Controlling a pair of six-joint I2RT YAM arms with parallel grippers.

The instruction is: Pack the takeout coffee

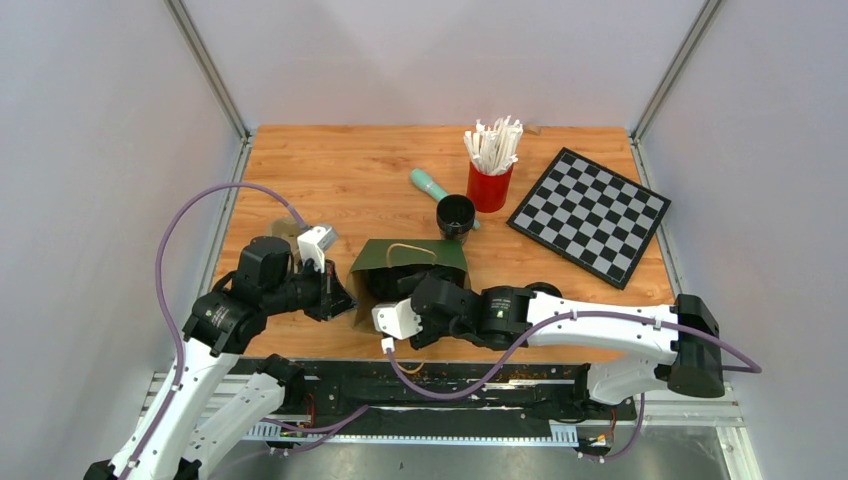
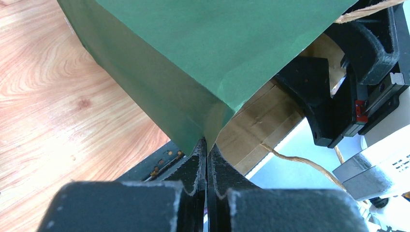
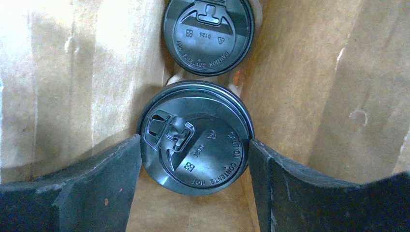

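Note:
A green paper bag [image 1: 410,262] with a brown inside stands open near the table's front edge; it also shows in the left wrist view [image 2: 193,58]. My left gripper [image 1: 335,295] is shut on the bag's left rim corner [image 2: 207,145]. My right gripper [image 1: 385,290] reaches down into the bag. In the right wrist view its fingers [image 3: 121,169] touch both sides of a black-lidded coffee cup [image 3: 196,137], so the gripper [image 3: 195,145] is shut on it. A second lidded cup [image 3: 208,34] stands just behind it in the bag.
A black cup [image 1: 456,215] stands behind the bag, with a teal object [image 1: 430,183] next to it. A red cup of white sticks [image 1: 490,180] and a chessboard [image 1: 590,213] lie at the back right.

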